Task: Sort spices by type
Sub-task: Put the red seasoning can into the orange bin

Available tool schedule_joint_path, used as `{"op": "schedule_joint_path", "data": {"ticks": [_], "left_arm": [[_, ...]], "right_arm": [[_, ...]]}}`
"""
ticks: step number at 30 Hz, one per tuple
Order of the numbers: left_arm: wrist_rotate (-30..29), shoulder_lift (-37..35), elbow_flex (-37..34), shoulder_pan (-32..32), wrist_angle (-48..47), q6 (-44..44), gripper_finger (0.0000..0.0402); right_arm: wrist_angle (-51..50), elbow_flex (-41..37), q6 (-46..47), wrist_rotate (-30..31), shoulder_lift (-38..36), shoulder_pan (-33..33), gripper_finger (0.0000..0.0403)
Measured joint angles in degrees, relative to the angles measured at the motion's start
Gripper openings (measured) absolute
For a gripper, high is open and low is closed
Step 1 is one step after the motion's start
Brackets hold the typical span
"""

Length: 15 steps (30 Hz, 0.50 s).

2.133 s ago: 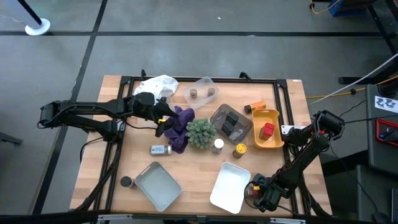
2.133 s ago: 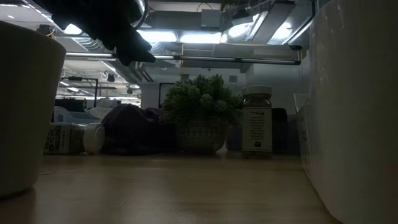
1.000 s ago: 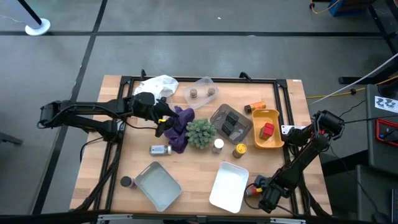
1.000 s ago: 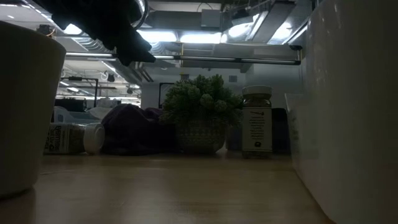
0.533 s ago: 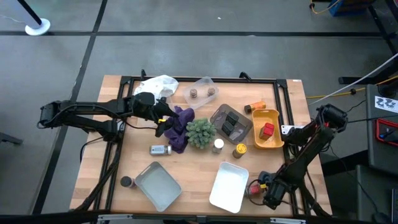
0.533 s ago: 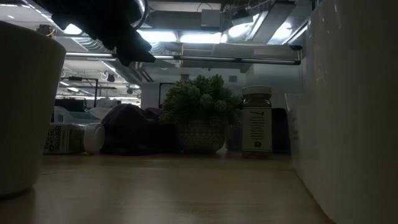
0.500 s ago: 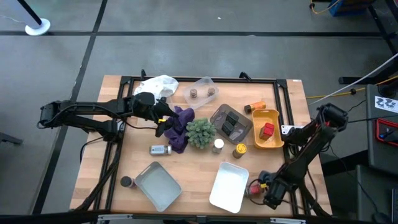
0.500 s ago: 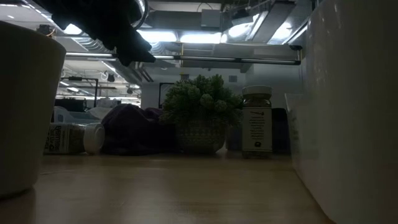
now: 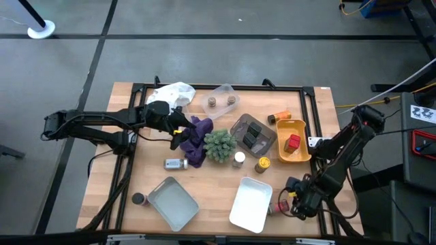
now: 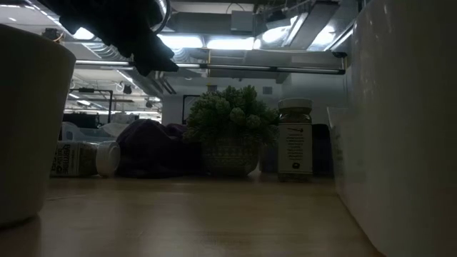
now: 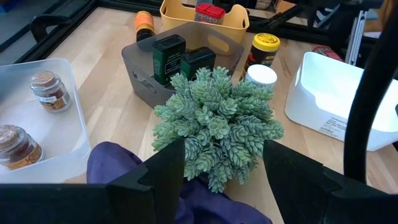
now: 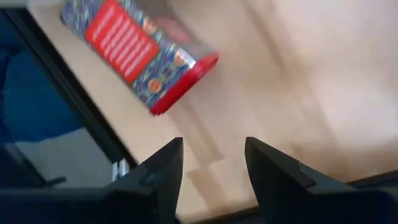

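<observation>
A red-labelled spice tin (image 12: 140,53) lies on its side on the wood near the table's black front-right frame. My right gripper (image 12: 211,168) hangs open above and beside it, at the near right (image 9: 300,202), with only bare table between its fingers. My left gripper (image 11: 224,180) stands open over the purple cloth (image 9: 197,146), facing the spiky green plant (image 11: 214,118). Two brown-capped jars (image 11: 46,90) stand in a clear tray. Dark green tins (image 11: 169,56) stand in a grey bin, and a red tin (image 9: 293,141) sits in a yellow bin.
A white tray (image 9: 252,203) sits just left of my right gripper, a grey one at the near left beside a black-capped jar (image 9: 139,199). A white-capped jar (image 9: 238,158) and a yellow-capped jar (image 9: 263,164) stand mid-table; another jar (image 9: 176,163) lies on its side.
My right gripper has risen from the table's near right corner and gone a little toward the far and right edges, tipping as it went. Its fingers stay open. The red-labelled tin stays lying on the table.
</observation>
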Motion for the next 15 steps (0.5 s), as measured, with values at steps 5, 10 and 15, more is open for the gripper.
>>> {"op": "schedule_joint_path", "data": {"ticks": [5,10,15], "left_arm": [[0.0,0.0,0.0,0.02,-0.03,-0.02,0.02],[0.0,0.0,0.0,0.01,-0.05,-0.03,0.02],[0.0,0.0,0.0,0.02,-0.06,-0.05,0.02]], "right_arm": [[-2.18,0.0,-1.43,3.79,-0.99,0.0,0.0175],[-4.48,0.0,-1.4,4.35,-0.79,0.07,0.0175],[-7.08,0.0,-1.4,4.35,-0.77,0.02,0.0175]]}}
